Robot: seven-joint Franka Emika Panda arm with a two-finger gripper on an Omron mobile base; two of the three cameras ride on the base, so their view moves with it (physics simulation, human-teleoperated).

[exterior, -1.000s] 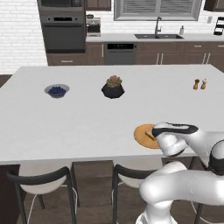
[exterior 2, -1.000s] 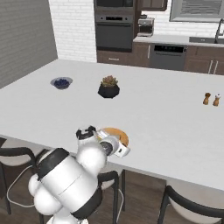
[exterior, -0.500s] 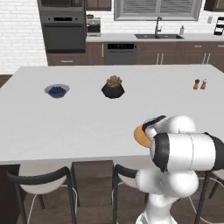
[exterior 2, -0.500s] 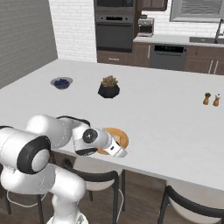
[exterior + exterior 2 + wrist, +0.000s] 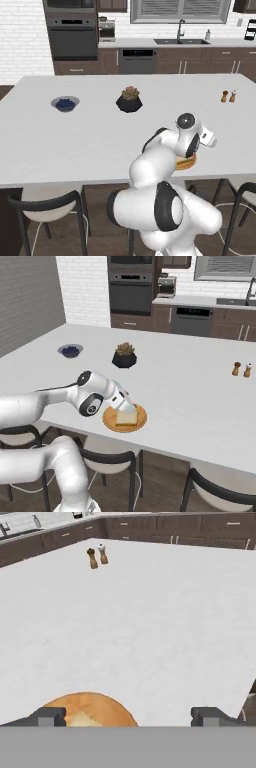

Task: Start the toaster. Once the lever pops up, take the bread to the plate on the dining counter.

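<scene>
Bread [image 5: 126, 417] lies flat on the plate [image 5: 109, 421] near the dining counter [image 5: 190, 386] edge (delivery looks done); gripper [image 5: 127, 717] beside it, fingers apart, empty. Next: lift clear.

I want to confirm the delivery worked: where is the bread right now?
In the right base view the bread lies flat on the plate, near the dining counter's front edge, just beside the open gripper.
</scene>
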